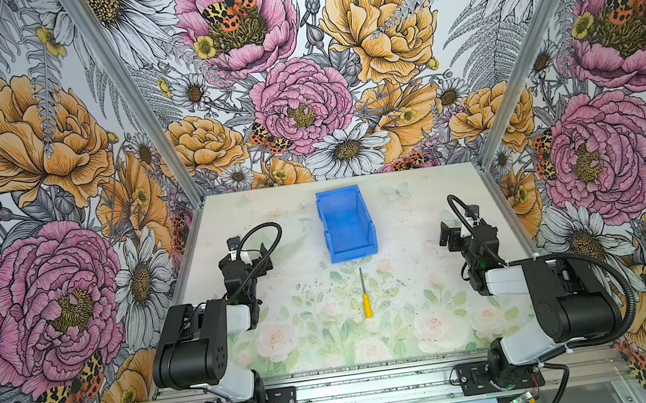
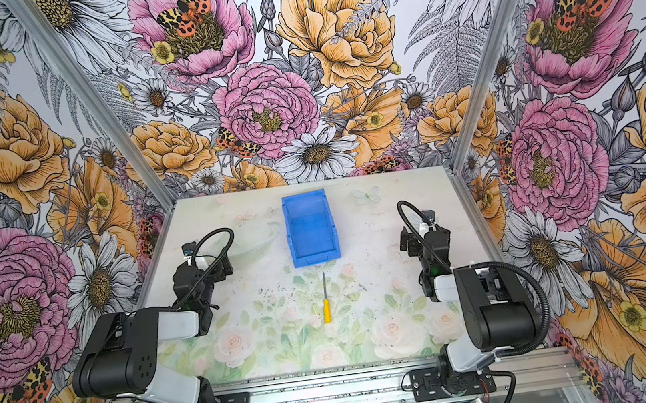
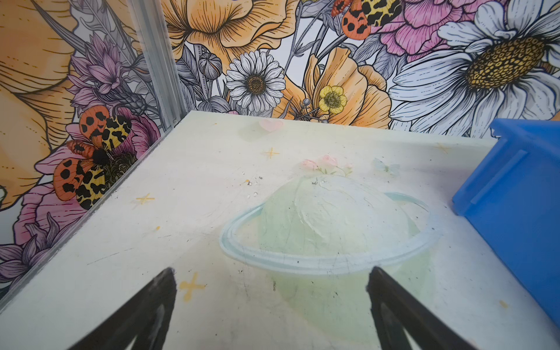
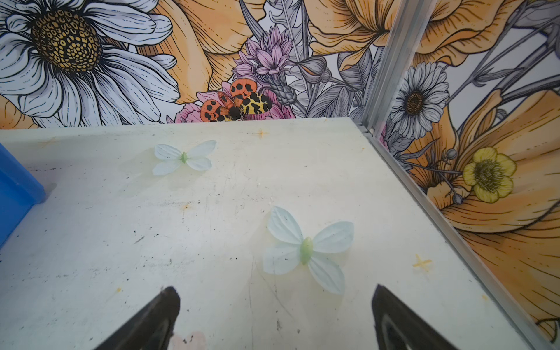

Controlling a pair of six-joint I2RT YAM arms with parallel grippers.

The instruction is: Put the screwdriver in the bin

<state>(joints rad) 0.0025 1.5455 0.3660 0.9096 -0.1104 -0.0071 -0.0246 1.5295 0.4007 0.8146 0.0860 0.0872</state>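
Fingers [image 3: 394,303] cropped; bin [image 3: 521,194] half out of frame.

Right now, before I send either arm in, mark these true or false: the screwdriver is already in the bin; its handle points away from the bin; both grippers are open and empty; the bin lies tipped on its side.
1. The screwdriver is already in the bin. False: it lies on the table, just in front of the bin's low lip.
2. Its yellow handle points away from the bin. True; the shaft tip faces the bin.
3. The left gripper and right gripper are open and empty. True.
4. The bin lies tipped on its side. False: it stands upright, opening upward, empty.
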